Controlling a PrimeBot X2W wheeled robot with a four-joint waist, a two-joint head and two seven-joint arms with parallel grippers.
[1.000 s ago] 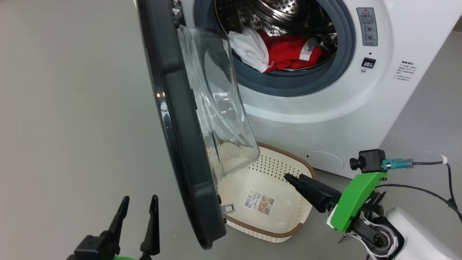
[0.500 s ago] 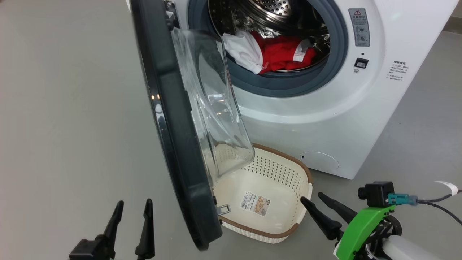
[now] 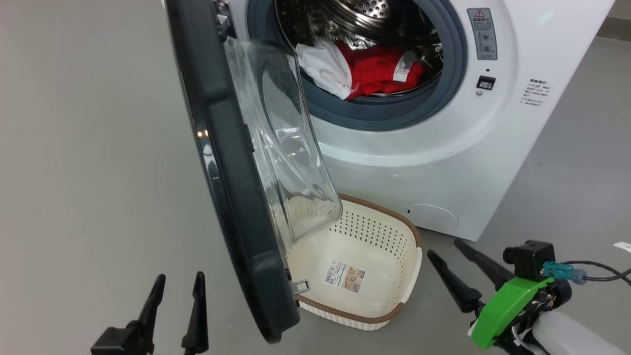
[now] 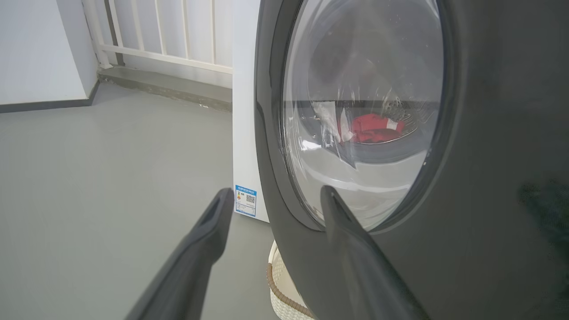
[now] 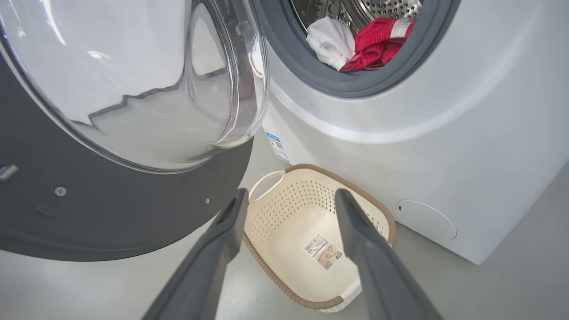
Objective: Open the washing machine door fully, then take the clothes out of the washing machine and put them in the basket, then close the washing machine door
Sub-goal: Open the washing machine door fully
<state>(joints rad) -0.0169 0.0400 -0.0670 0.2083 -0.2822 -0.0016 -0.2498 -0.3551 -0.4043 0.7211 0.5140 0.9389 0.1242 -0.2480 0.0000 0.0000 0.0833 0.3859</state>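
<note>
Door (image 3: 231, 197) stands open, seemingly not yet fully; clothes (image 3: 374, 74) lie in the drum of the washing machine (image 3: 419, 162), well beyond both grippers; empty basket (image 3: 355, 315) sits between them, nearer the right gripper (image 3: 442, 247). Left gripper (image 3: 180, 275) is near the door's outer face. Both sets of jaws are spread wide, holding nothing

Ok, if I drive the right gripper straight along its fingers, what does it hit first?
Probably the basket: the right wrist view has the open right gripper framing its perforated wall. Height is unclear; if it passes over the rim, the washing machine and its white front come next.
</note>
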